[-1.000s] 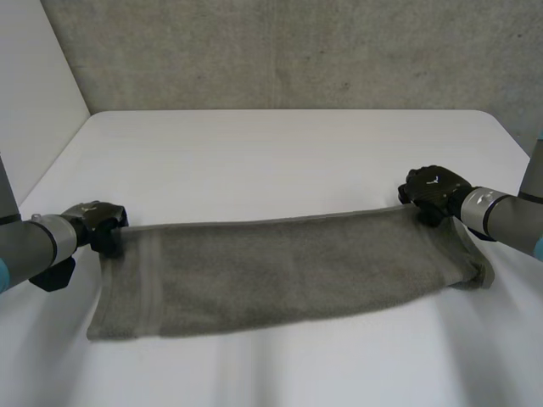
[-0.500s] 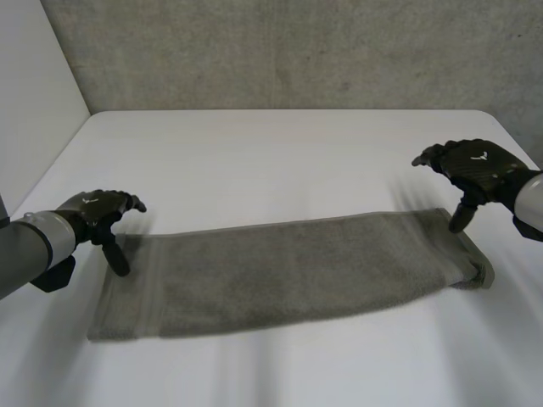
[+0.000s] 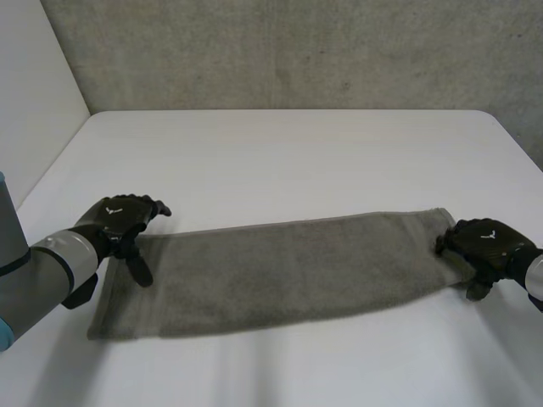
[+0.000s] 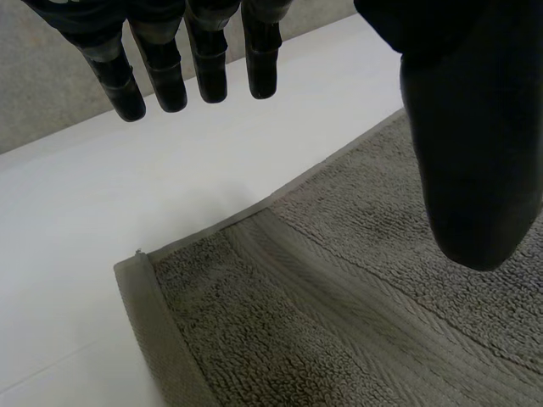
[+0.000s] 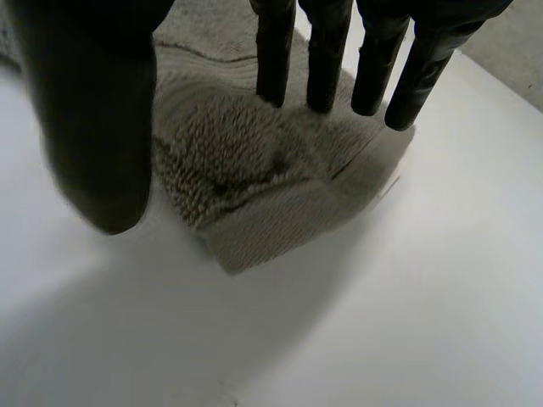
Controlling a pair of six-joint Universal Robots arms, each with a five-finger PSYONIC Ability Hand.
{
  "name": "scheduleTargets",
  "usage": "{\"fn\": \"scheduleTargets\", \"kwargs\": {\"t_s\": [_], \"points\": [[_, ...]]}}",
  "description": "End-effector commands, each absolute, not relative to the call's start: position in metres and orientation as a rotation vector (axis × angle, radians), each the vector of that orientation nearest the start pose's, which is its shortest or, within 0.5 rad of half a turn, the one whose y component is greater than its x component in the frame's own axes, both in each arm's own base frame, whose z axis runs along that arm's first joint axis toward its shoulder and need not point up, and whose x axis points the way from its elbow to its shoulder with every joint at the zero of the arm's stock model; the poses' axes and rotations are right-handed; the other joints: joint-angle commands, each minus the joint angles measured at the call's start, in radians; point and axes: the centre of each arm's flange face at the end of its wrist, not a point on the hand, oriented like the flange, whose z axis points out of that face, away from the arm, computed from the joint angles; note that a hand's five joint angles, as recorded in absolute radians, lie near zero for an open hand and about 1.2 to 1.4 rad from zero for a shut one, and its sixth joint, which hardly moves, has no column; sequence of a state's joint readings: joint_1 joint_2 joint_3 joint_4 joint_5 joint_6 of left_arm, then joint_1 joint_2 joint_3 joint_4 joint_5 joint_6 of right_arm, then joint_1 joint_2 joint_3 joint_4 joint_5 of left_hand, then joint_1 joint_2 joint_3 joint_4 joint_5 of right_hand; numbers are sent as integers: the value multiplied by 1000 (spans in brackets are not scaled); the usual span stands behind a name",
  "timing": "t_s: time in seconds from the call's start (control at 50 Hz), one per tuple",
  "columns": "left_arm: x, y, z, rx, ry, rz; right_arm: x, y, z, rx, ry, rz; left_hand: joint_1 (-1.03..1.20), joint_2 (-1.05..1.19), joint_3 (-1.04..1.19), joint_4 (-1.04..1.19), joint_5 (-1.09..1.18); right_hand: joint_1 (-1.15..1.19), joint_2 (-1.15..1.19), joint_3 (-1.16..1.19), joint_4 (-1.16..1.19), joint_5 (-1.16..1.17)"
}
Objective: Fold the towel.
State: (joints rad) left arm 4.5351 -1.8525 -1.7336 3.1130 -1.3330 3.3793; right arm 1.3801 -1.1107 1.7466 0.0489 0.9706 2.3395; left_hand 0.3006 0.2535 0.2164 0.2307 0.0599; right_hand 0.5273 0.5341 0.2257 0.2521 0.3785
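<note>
Towel (image 3: pixel 288 267) flat on the bench (image 3: pixel 288 161), both hands released.
It lies as a long strip across the bench's near half. The left hand (image 3: pixel 119 220) hovers over its left end, fingers straight, thumb apart. The right hand (image 3: pixel 484 242) is over the right end, fingers straight, grasping nothing.

Your left hand (image 3: pixel 119 222) hung open over the left end of the towel (image 3: pixel 288 267), fingers straight and thumb spread wide, while your right hand (image 3: pixel 485 244) was down at table level, open, at its right end, thumb held apart.
</note>
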Motion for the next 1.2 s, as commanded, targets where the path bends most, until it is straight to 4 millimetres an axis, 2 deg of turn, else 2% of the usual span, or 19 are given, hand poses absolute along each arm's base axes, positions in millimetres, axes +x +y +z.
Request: {"fn": "scheduleTargets", "kwargs": {"t_s": [0.02, 0.08, 0.16, 0.38, 0.52, 0.56, 0.58, 0.62, 0.64, 0.68, 0.7, 0.74, 0.9, 0.98, 1.02, 1.04, 1.06, 1.14, 1.2], "points": [[-203, -270, 176, 774, 2704, -1752, 125, -322, 123, -1175, 2393, -1545, -105, -58, -42, -56, -39, 524, 517, -51, -78, 498], [-203, -270, 175, 772, 2704, -1754, 123, -327, 125, -1170, 2392, -1580, -108, -61, -42, -56, -41, 868, 861, -51, -78, 842], [-203, -269, 174, 772, 2705, -1752, 120, -332, 133, -1179, 2384, -1636, -108, -61, -42, -56, -41, 869, 862, -51, -78, 843], [-202, -269, 177, 739, 2716, -1765, 46, -376, 197, -1085, 2464, -2007, -108, -61, -42, -56, -41, 869, 862, -51, -78, 843], [-200, -270, 177, 726, 2716, -1767, 51, -381, 239, -1150, 2369, -2168, -111, -63, -42, -56, -44, 869, 862, -51, -78, 843], [-200, -271, 177, 719, 2714, -1775, 92, -369, 256, -1234, 2223, -2167, -108, -61, -42, -56, -42, 869, 862, -51, -78, 843], [-200, -271, 178, 715, 2713, -1783, 92, -369, 256, -1234, 2223, -2167, -111, -63, -42, -56, -44, 869, 862, -51, -78, 843], [-200, -271, 177, 712, 2716, -1783, 154, -345, 266, -1349, 2026, -2137, -111, -63, -42, -56, -44, 869, 862, -51, -78, 843], [-201, -270, 177, 710, 2719, -1784, 154, -345, 266, -1349, 2025, -2137, -111, -63, -42, -56, -44, 869, 862, -51, -78, 843], [-200, -270, 179, 706, 2715, -1790, 213, -313, 262, -1464, 1841, -2058, -111, -63, -42, -56, -44, 869, 862, -51, -78, 843], [-200, -270, 180, 704, 2711, -1796, 214, -313, 262, -1464, 1840, -2057, -111, -63, -42, -56, -44, 869, 862, -51, -78, 843], [-200, -270, 181, 702, 2707, -1803, 269, -273, 253, -1562, 1688, -1972, -111, -63, -42, -56, -44, 869, 862, -51, -78, 843], [-199, -270, 183, 696, 2696, -1819, 367, -192, 202, -1731, 1441, -1800, -111, -63, -42, -56, -44, 869, 862, -51, -78, 843], [-200, -269, 181, 698, 2702, -1811, 388, -174, 172, -1785, 1425, -1690, -111, -63, -42, -56, -44, 869, 862, -51, -78, 843], [-200, -268, 181, 700, 2702, -1811, 392, -169, 161, -1803, 1433, -1649, -111, -63, -42, -56, -44, 609, 602, -51, -78, 583], [-201, -268, 181, 705, 2701, -1814, 391, -167, 155, -1814, 1454, -1626, -111, -63, -42, -56, -44, 149, 143, -51, -78, 124], [-201, -267, 181, 705, 2701, -1814, 389, -169, 155, -1811, 1472, -1618, -111, -63, -42, -56, -44, -108, -115, -51, -78, -134], [-202, -267, 181, 709, 2700, -1816, 385, -170, 159, -1795, 1478, -1617, -108, -61, -42, -56, -42, -111, -117, -51, -78, -136], [-202, -269, 183, 711, 2691, -1829, 373, -181, 185, -1733, 1491, -1700, -111, -63, -42, -56, -44, -347, -353, -51, -78, -372]]}}
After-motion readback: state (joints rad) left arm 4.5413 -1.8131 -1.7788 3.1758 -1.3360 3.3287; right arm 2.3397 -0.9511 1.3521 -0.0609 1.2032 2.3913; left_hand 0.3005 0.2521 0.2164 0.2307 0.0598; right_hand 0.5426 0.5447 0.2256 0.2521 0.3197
